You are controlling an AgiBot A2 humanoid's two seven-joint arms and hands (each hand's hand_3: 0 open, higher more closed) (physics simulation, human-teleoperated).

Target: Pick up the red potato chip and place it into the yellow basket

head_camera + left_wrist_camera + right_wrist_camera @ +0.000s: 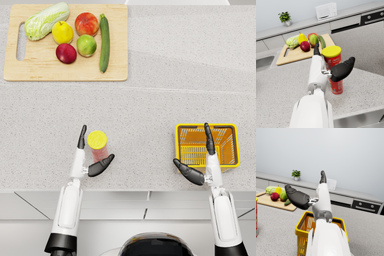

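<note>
speckled grey counter (175, 65) | pale wall (331, 150) | microwave (326, 11) | oven (366, 206)

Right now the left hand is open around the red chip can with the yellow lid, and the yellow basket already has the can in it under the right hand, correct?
Not quite. The yellow basket is empty; the head view shows only its mesh floor. The red chip can stands on the counter between the open left hand fingers. The right hand is open over the basket.

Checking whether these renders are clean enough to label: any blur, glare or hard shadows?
Head view: even light, slightly soft, faint shadows under the basket and chip can. Left wrist view: can label too blurred to read, no glare. Right wrist view: flat light, background counter soft.
</note>
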